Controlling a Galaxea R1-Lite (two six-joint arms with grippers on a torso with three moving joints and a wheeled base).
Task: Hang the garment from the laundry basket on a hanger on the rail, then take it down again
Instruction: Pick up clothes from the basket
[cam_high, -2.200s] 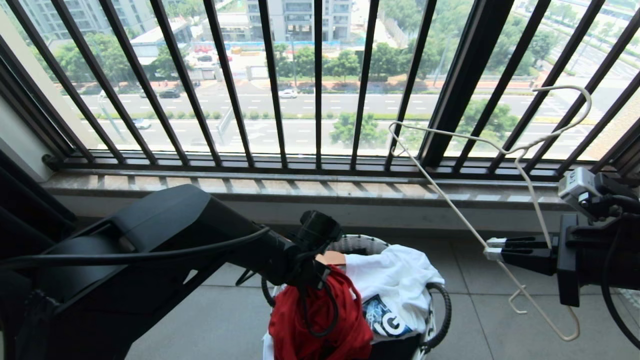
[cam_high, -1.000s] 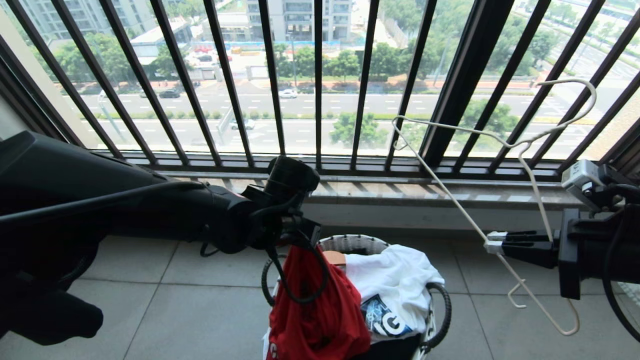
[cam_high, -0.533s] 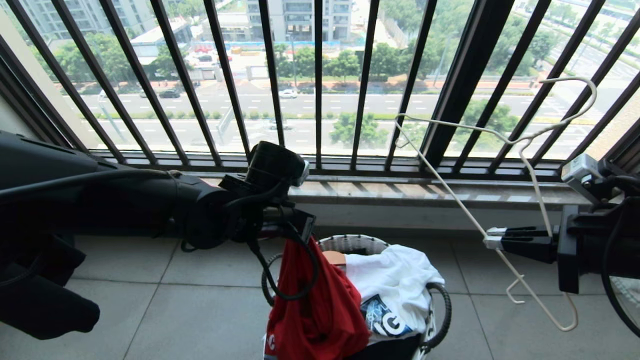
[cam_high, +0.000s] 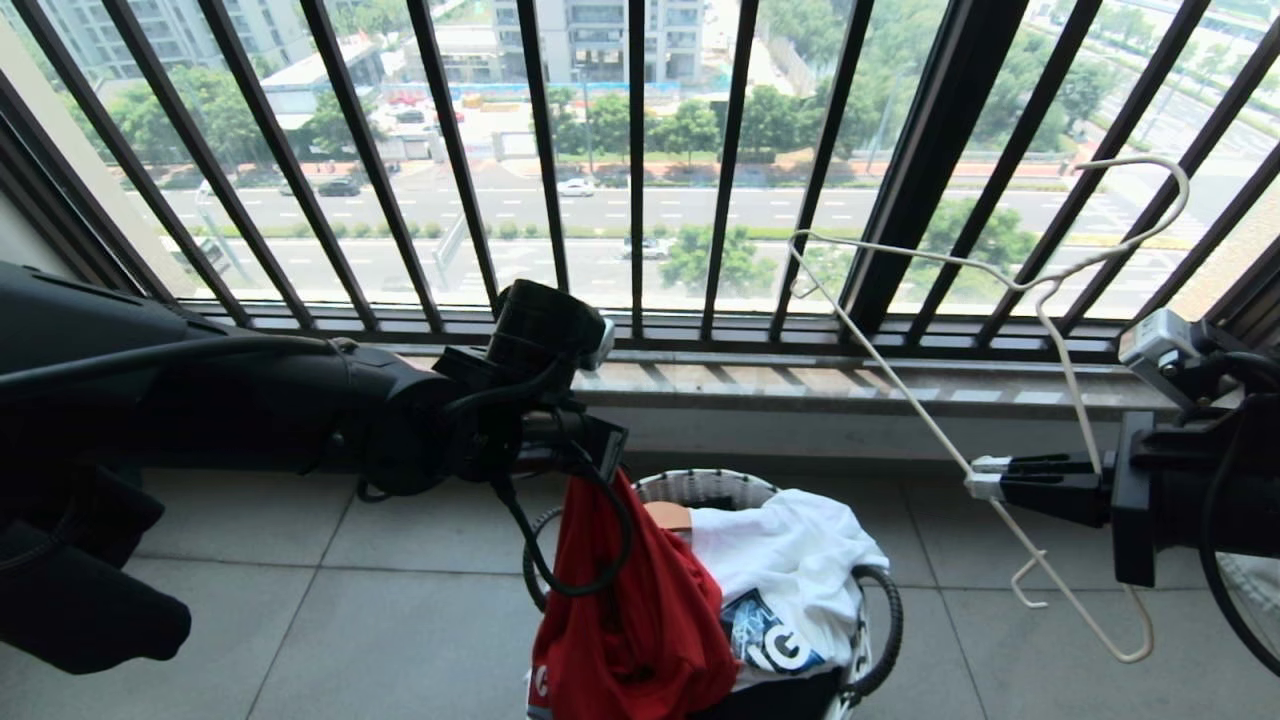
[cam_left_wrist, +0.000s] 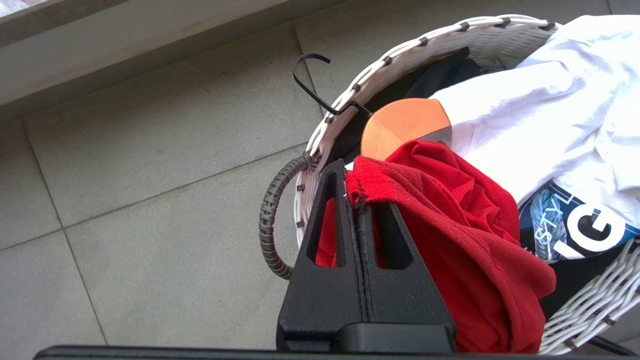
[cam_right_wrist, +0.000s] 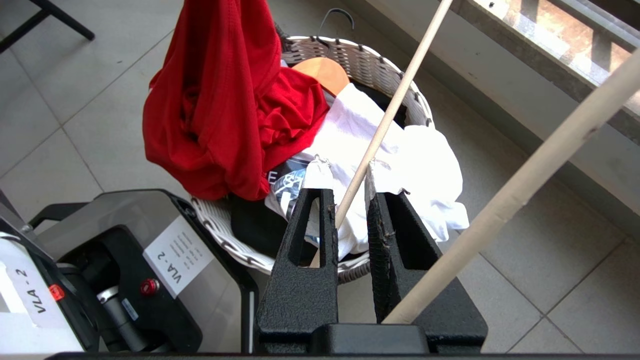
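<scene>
We held the red T-shirt pinched in our left gripper, the two black fingers pressed together on a fold of its ribbed edge. The cloth hung straight down from the fingertips, its lower part bunched over the near rim of the white woven laundry basket directly beneath the gripper. Just beyond the fingertips lay the rounded end of a wooden hanger, and to its far side a white printed garment draped over the basket's edge, with a black shirt under it.

Our right gripper, well apart from the basket, was clamped on one thin arm of the white wire hanger. The hanger rose tilted from the fingertips, its hook uppermost against the dark window bars.
</scene>
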